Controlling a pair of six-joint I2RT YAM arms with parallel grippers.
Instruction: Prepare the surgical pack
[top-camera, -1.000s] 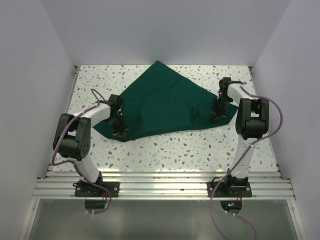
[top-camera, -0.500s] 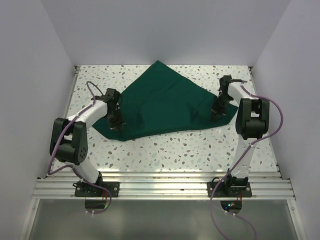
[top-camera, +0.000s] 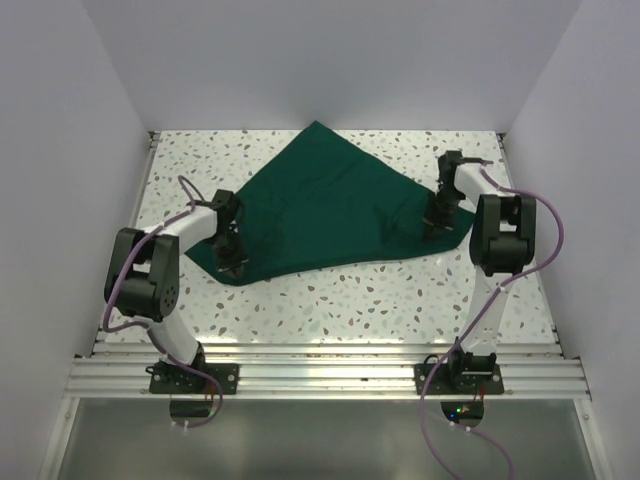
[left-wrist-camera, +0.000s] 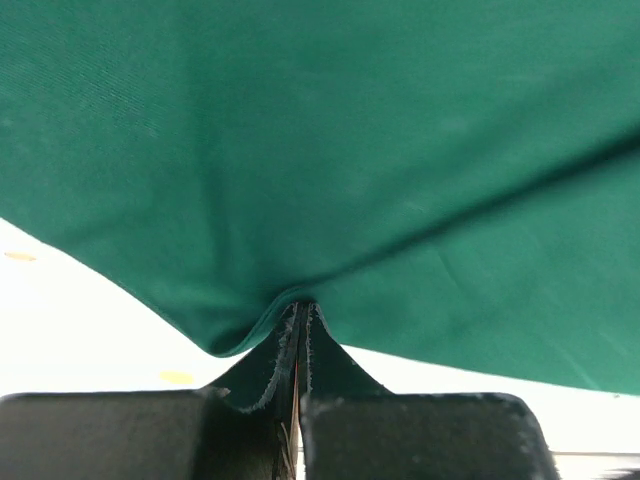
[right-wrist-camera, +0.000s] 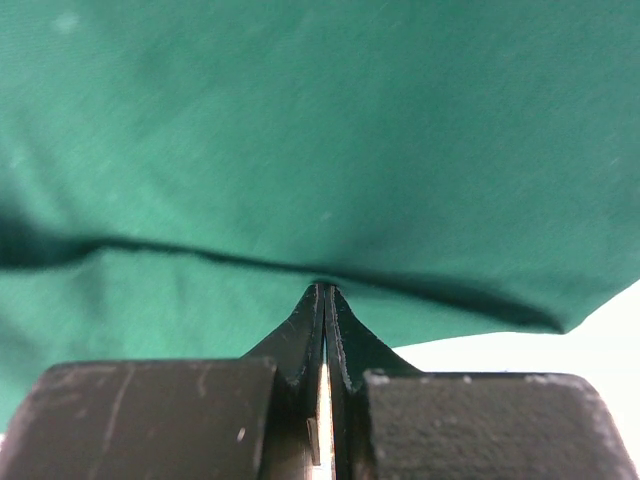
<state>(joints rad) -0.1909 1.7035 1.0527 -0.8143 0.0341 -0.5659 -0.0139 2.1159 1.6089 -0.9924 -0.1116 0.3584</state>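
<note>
Left tool (left-wrist-camera: 300, 312) is pinching the near-left hem of the surgical pack (top-camera: 320, 200), jaws fully closed; right tool (right-wrist-camera: 325, 292) is gripping its right edge likewise. Green cloth is hiding whatever may be lying beneath, spreading over the speckled tabletop (top-camera: 400, 295) between white walls (top-camera: 60, 100).

A white speckled tabletop (top-camera: 380, 295) is enclosed by plain pale walls (top-camera: 330, 60) at nine, twelve and three o'clock, with a ribbed aluminium rail (top-camera: 320, 372) at six.
</note>
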